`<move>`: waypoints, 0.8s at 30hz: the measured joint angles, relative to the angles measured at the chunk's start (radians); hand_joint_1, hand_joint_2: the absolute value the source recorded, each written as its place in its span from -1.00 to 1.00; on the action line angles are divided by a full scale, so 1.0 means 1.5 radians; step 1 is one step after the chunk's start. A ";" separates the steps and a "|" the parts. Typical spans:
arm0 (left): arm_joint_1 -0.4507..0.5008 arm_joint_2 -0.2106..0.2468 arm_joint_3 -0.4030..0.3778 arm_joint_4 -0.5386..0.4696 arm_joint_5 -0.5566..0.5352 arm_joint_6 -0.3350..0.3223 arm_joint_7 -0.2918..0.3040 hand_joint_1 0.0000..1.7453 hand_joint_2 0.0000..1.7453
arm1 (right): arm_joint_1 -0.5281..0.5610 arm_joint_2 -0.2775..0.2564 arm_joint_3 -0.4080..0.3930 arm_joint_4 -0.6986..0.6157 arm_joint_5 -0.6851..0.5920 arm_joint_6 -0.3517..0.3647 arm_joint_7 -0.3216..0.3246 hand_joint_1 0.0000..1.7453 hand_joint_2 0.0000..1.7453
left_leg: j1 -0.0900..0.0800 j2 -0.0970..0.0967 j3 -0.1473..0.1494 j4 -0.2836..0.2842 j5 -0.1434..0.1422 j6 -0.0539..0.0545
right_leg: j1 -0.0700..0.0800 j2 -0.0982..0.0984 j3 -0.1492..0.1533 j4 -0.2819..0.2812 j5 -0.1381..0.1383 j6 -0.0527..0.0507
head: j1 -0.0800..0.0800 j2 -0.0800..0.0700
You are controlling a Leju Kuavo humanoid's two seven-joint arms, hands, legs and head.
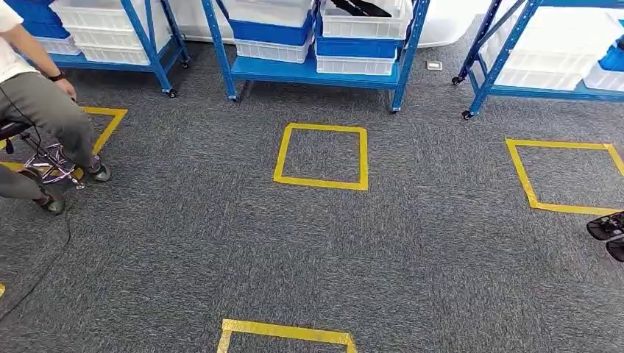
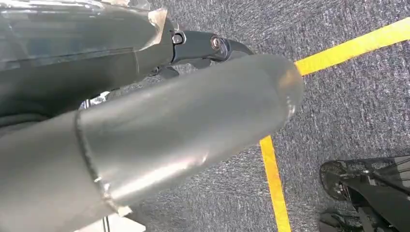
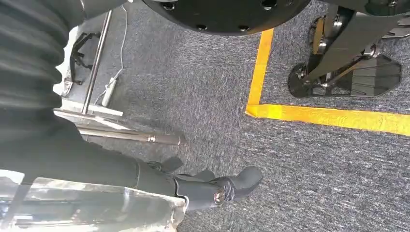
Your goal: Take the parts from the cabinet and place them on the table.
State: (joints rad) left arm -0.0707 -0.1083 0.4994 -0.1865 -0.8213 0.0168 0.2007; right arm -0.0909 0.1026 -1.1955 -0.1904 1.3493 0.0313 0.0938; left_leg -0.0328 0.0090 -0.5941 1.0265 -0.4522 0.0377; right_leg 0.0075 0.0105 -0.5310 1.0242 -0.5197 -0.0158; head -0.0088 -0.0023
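Robot stands on carpet facing blue rack (image 1: 316, 73). Dark parts (image 1: 360, 7) lie in white bin (image 1: 364, 26) on upper shelf, right side. Likely rigid, light; best taken across narrow middle. Left hand (image 2: 212, 48) hangs over floor, grip state unclear. Right hand (image 3: 217, 191) hangs empty, fingers stretched out.

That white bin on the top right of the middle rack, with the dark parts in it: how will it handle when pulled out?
The white bin looks like rigid moulded plastic, so probably stiff rather than floppy. It rests on a blue bin, plastic on plastic, so it may slide easily. The dark parts lie loose inside and could shift if it tilts; their weight can't be judged.
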 joint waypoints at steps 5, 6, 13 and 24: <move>0.000 0.000 0.000 0.000 -0.002 0.002 0.000 -1.00 -1.00 | 0.000 0.000 0.002 0.000 0.000 0.000 0.000 -1.00 1.00 | 0.000 0.000 0.000 0.000 0.000 0.000 | -0.001 0.000 0.001 0.000 0.000 0.000 | 0.000 0.000; 0.000 0.000 0.000 0.000 -0.002 0.002 0.000 -1.00 -1.00 | 0.000 0.000 0.002 0.000 0.000 0.000 0.000 -1.00 1.00 | 0.000 0.000 0.000 0.000 0.000 0.001 | -0.001 0.000 0.001 0.000 0.000 0.000 | 0.000 0.000; 0.000 0.000 0.000 0.000 -0.005 0.005 -0.010 -1.00 -1.00 | 0.000 0.000 0.003 0.000 0.000 0.000 -0.002 -1.00 1.00 | 0.000 0.000 0.000 0.000 0.000 0.001 | -0.001 0.000 0.001 0.000 0.000 0.000 | 0.000 0.000; 0.000 0.000 0.006 0.000 -0.006 0.010 -0.014 -1.00 -1.00 | 0.000 0.000 0.004 0.000 0.000 0.000 -0.003 -1.00 1.00 | 0.001 0.000 0.000 0.001 -0.001 0.002 | -0.001 0.000 0.001 -0.001 0.000 0.000 | 0.000 0.000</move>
State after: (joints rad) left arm -0.0708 -0.1080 0.5085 -0.1865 -0.8301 0.0313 0.1789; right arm -0.0912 0.1030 -1.1902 -0.1904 1.3493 0.0313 0.0896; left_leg -0.0320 0.0086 -0.5941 1.0283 -0.4543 0.0408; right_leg 0.0065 0.0103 -0.5296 1.0231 -0.5192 -0.0152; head -0.0092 -0.0023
